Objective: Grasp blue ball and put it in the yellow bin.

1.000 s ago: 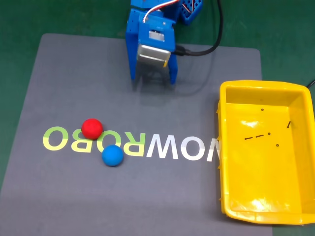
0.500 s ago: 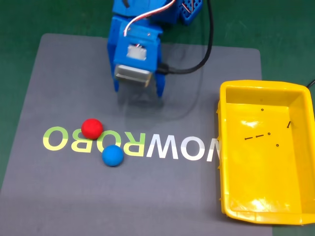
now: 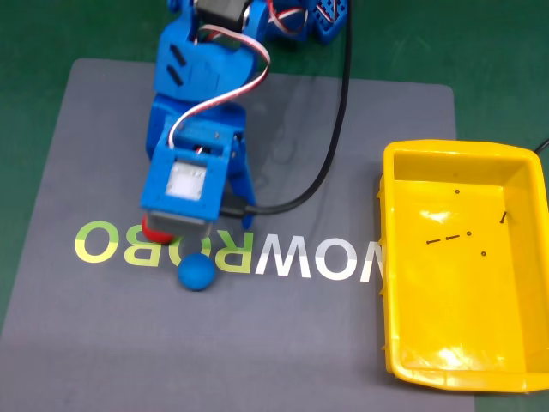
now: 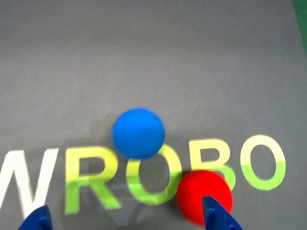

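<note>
Grey matting [image 3: 360,154] with printed letters covered the desk. Nothing was grasped yet: the blue ball [image 3: 196,272] lay lower left, touching nothing, well apart from the yellow bin [image 3: 403,360] at right. Arm stretched down-left over the red ball [image 4: 201,194], end effector [image 4: 129,219] spread, empty.

Counts, fixed view unless noted: 1 blue ball [image 3: 196,272], also 1 in wrist view [image 4: 138,132]. 1 red ball [image 3: 153,230], mostly hidden under the arm; wrist view had 1 too [image 4: 201,195]. So 2 balls total, 1 per colour. 1 yellow bin [image 3: 403,292], w/ approx. 6 small dark specks on its floor. 1 blue robot arm [image 3: 197,112] w/ 1 black cable [image 3: 330,154]. 1 grey mat [image 3: 103,129] w/ 1 line of lettering. 2 blue fingertips [image 4: 218,218] of 1 hand in wrist view.
</note>
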You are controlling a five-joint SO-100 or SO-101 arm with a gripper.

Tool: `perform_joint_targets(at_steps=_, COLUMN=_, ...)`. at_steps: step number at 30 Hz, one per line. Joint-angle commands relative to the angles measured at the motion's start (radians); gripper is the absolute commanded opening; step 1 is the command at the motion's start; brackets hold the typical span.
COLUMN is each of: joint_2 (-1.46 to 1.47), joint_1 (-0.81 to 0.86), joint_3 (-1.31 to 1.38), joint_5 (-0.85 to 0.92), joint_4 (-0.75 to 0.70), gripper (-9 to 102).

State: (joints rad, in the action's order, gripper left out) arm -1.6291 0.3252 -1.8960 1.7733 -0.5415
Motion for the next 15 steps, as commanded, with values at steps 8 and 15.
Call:
perform_joint_targets(at_steps=8, joint_2=0.207, joint_1=0.032, joint_3=0.304, joint_5=0.000, joint_4=-0.006, gripper=34)
perform_joint_targets(at_steps=15, joint_2=0.295, joint_1=0.023, joint_3=0.344, joint_5=0.005, joint_4=-0.015, gripper=34)
